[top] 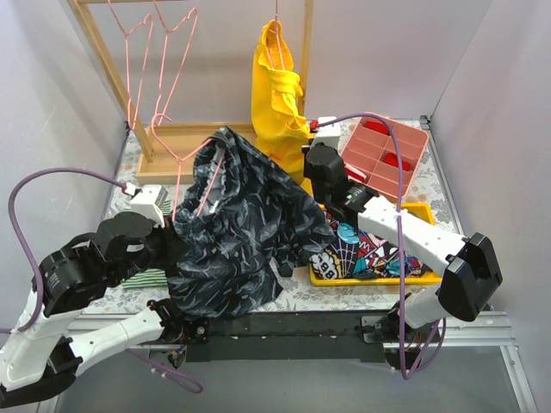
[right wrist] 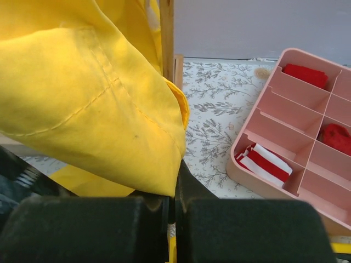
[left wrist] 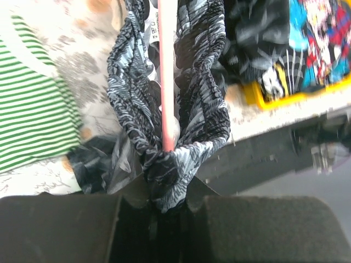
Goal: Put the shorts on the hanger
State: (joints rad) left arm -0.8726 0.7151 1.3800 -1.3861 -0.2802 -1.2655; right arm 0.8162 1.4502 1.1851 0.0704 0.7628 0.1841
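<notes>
The dark leafy-print shorts (top: 241, 224) hang bunched in mid-table, draped over a pink wire hanger (top: 177, 185) whose hook pokes up at their left. My left gripper (top: 172, 245) is shut on the gathered waistband. In the left wrist view the hanger wire (left wrist: 166, 82) runs down through the waistband (left wrist: 203, 98) to my left gripper (left wrist: 167, 203). My right gripper (top: 317, 157) is by the shorts' upper right edge, against the yellow garment. In the right wrist view the right gripper (right wrist: 175, 208) has its jaws together, and the yellow garment's edge is pinched between them.
The yellow garment (top: 275, 95) hangs from the wooden rack (top: 112, 69), which also carries spare pink hangers (top: 138, 43). A pink compartment tray (top: 383, 159) is back right. A yellow tray (top: 422, 211) holds the spider-web cloth (top: 362, 249). A green striped cloth (top: 142, 277) lies at the left.
</notes>
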